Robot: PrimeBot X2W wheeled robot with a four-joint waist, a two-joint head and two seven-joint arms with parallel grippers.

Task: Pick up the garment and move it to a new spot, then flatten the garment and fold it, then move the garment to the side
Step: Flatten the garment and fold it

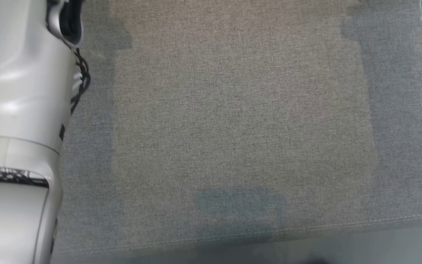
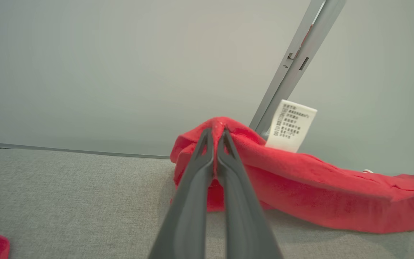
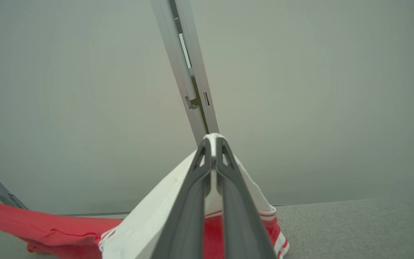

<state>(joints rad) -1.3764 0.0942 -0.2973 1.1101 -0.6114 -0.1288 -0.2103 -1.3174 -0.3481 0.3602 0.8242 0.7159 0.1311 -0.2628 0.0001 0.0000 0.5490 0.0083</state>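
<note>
Between left gripper [image 2: 215,132] and right gripper [image 3: 212,139], garment [image 2: 318,190] hangs pinched

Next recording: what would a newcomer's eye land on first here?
The red garment stands out in the left wrist view, pinched at a raised fold by the shut left gripper, a white care label sticking up beside it. In the right wrist view the right gripper is shut on its white panel, tenting it above the grey surface.
</note>
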